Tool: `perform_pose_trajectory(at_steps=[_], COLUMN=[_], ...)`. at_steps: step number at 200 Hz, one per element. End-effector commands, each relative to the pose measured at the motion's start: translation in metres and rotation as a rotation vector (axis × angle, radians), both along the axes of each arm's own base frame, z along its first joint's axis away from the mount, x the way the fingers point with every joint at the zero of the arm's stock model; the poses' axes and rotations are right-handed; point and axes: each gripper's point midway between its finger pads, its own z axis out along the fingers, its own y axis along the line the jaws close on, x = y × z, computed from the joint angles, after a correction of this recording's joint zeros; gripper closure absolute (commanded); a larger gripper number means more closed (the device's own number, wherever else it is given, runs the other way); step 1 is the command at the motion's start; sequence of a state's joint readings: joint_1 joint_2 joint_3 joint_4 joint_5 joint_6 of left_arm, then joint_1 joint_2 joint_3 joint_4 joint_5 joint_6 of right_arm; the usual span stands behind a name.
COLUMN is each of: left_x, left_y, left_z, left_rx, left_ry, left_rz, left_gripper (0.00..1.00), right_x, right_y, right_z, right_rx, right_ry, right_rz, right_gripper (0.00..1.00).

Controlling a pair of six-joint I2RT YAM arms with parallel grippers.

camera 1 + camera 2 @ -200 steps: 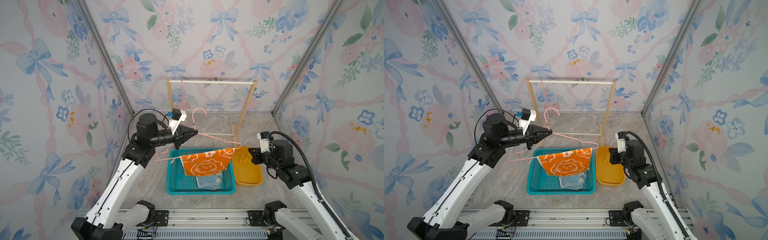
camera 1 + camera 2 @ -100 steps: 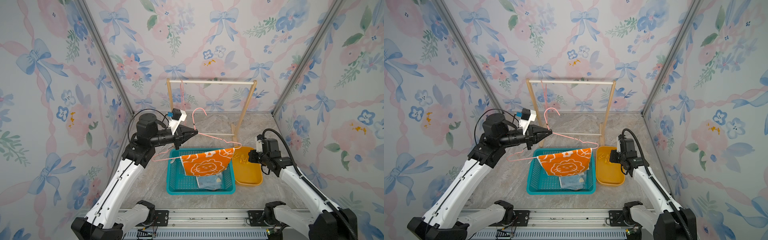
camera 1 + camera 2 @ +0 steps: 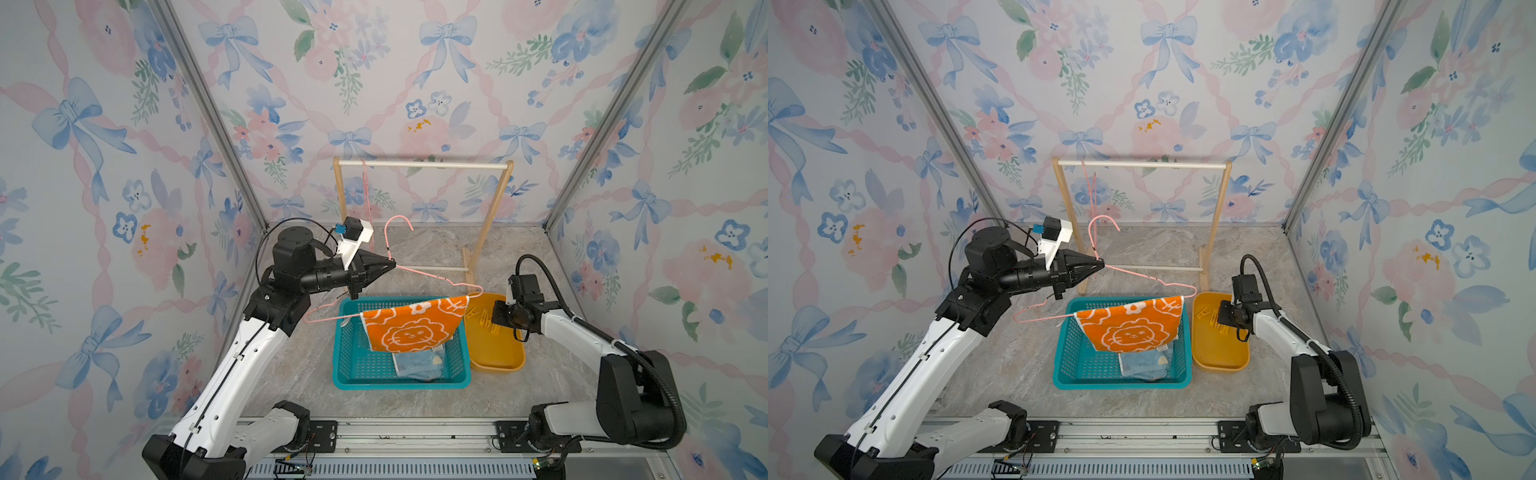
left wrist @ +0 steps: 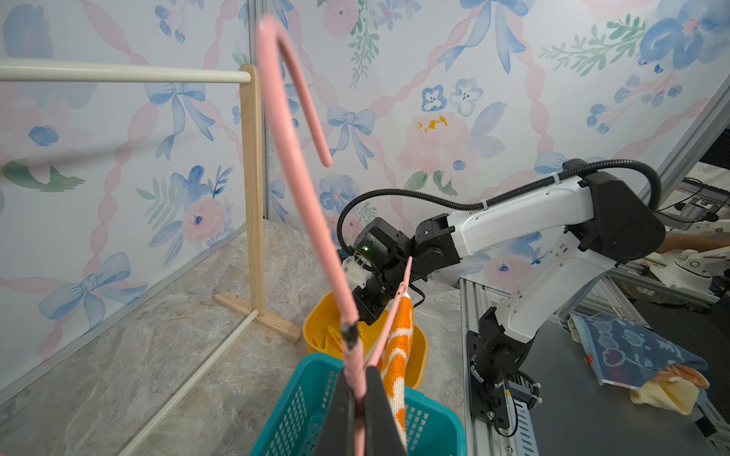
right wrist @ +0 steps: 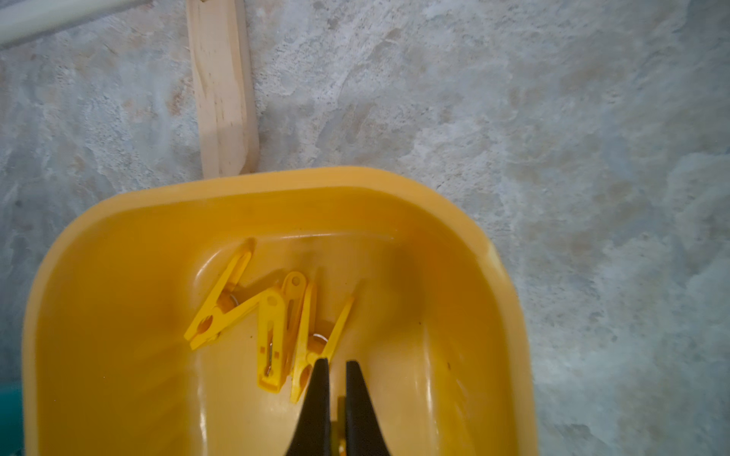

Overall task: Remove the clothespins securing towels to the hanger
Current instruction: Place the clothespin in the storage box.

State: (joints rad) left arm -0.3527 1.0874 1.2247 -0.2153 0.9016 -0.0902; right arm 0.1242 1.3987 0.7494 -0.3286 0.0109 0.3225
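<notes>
L gripper [image 3: 391, 263] clamped shut on the neck of pink wire hanger [image 4: 301, 158], holding it in the air at approx 11 o'clock of teal basket [image 3: 340, 345]. Hook pts up and the frame slopes down twd 3 o'clock.

Orange lion towel [image 3: 411, 328] is draped over the hanger's lower bar, near its 3 o'clock end, hanging above the basket. Blue towel [image 3: 415, 362] lies crumpled inside the basket, in its 5 o'clock part. Same in both top views.

Yellow tub [image 3: 498, 359] sits on the floor just beside the basket at 3 o'clock. Clothespins [image 5: 272, 327] lie in a small heap in the tub's 11 o'clock end.

R gripper [image 5: 336, 363] pts down into the tub. Jaws are drawn together w/ only a slit btw the tips, holding a yellow clothespin. One tip is right by the end of another pin; can't tell if they touch.

Wooden rack [image 3: 424, 165] stands at 12 o'clock, w/ a 2nd pink hanger [image 3: 365, 187] on the 9 o'clock end of its rail.
</notes>
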Motion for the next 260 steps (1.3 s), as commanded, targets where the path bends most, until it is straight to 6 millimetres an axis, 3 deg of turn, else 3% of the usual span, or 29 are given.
perform_pose_trajectory(at_steps=[1, 103, 161, 192, 220, 260], left_x=[-0.004, -0.003, -0.003, -0.003, -0.003, -0.004], left_y=[0.004, 0.004, 0.004, 0.004, 0.005, 0.005], left_z=[0.009, 0.008, 0.009, 0.008, 0.009, 0.010], left_rx=[-0.013, -0.012, -0.012, -0.012, -0.012, -0.014], left_ry=[-0.042, -0.040, -0.041, -0.040, -0.042, -0.044], left_rz=[0.009, 0.011, 0.011, 0.010, 0.014, 0.015], left_gripper=[1.00, 1.00, 1.00, 1.00, 1.00, 1.00], right_x=[0.015, 0.025, 0.026, 0.026, 0.022, 0.001], right_y=[-0.007, -0.010, -0.010, -0.009, 0.000, 0.021], right_z=[0.006, 0.000, 0.007, 0.023, 0.050, 0.084], right_rx=[-0.011, -0.010, -0.014, -0.017, -0.030, -0.013], right_ry=[-0.028, -0.006, -0.025, -0.067, -0.136, -0.272], right_rz=[-0.042, -0.053, -0.044, -0.025, 0.034, 0.106], right_gripper=[0.95, 0.74, 0.63, 0.61, 0.62, 0.65])
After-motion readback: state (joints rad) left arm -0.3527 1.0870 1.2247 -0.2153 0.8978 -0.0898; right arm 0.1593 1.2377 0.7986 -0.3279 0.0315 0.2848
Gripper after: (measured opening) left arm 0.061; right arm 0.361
